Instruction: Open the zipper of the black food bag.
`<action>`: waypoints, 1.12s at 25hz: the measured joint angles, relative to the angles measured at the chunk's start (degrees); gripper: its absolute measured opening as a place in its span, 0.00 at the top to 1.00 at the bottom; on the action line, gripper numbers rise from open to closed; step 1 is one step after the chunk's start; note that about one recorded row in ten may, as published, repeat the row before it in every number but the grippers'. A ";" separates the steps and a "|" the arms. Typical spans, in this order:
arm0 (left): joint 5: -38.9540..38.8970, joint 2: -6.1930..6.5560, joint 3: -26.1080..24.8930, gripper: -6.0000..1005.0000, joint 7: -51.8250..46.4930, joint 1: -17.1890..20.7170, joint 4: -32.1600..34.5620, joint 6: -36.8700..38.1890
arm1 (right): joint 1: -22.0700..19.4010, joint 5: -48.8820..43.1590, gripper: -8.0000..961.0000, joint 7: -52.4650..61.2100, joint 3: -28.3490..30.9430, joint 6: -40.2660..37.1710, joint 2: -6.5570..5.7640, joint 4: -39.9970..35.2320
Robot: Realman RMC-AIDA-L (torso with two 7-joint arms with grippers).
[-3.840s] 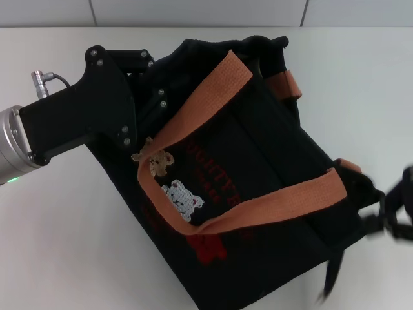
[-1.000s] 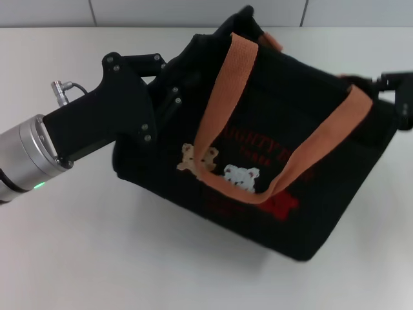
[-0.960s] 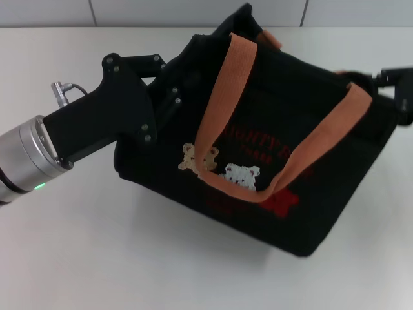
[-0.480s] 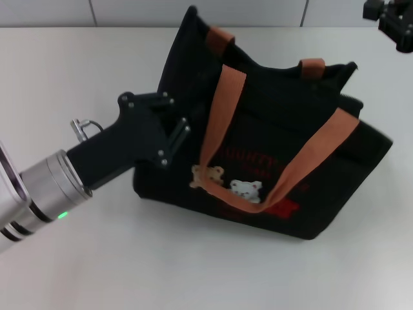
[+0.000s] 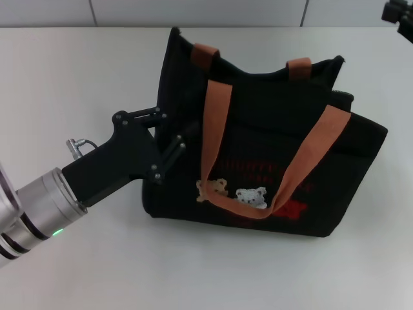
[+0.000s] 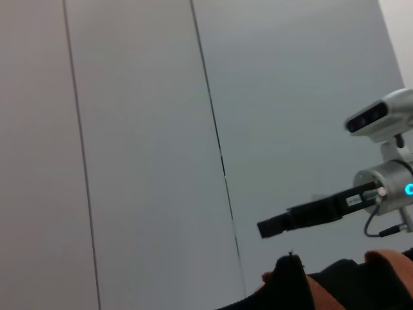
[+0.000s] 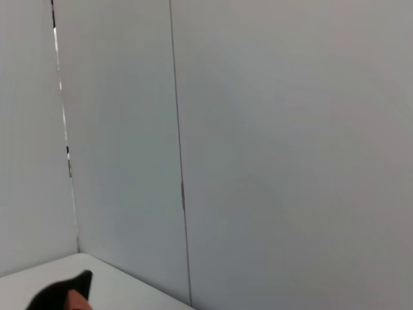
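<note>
Right tool (image 5: pixel 401 13) withdrawn, mostly cropped; black food bag (image 5: pixel 258 155) hides left fingertips.

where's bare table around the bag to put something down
Bare table runs in front of the black food bag, and at the far left corner beyond the left gripper. It is crowded at the bag's left end, where that gripper sits.

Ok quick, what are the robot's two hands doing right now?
Left gripper: against the black food bag's left end; grip cannot be told.
Right gripper: far off, touching nothing; cannot be told.
</note>
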 joint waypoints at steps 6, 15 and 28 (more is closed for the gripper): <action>0.11 0.26 0.07 0.74 -4.61 1.26 1.42 1.76 | -4.29 6.09 0.87 -1.86 0.02 -4.56 -0.06 1.85; -0.32 0.39 -3.52 0.33 -4.47 6.30 5.68 12.58 | -8.88 14.68 0.55 -11.61 0.69 -15.38 -0.09 10.14; 8.97 1.85 6.03 0.17 -16.13 8.69 17.91 17.45 | -10.43 -3.08 0.30 -25.86 -2.94 -32.19 -0.14 16.65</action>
